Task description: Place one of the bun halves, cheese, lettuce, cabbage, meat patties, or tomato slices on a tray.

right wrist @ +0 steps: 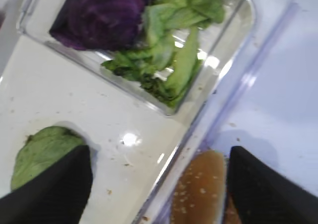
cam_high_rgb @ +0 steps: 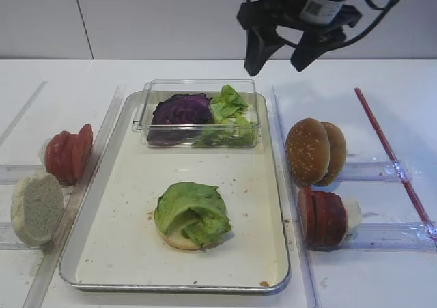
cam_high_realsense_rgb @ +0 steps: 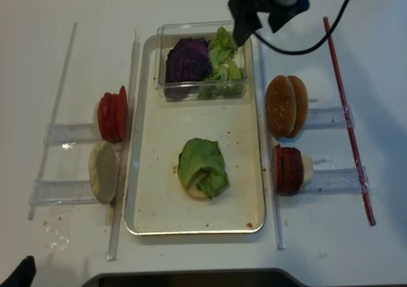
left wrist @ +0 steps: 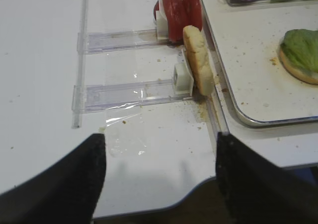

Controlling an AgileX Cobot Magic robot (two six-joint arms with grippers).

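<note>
The right gripper [cam_high_rgb: 278, 57] hangs above the tray's [cam_high_rgb: 123, 205] far right corner, fingers [cam_high_rgb: 257, 52] apart, holding nothing.

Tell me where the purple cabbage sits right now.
In the high view the cabbage fills the left half of the clear plastic box at the far end of the tray, with loose lettuce beside it on the right.

A white label on the arm [cam_high_rgb: 315, 7] is illegible.
</note>
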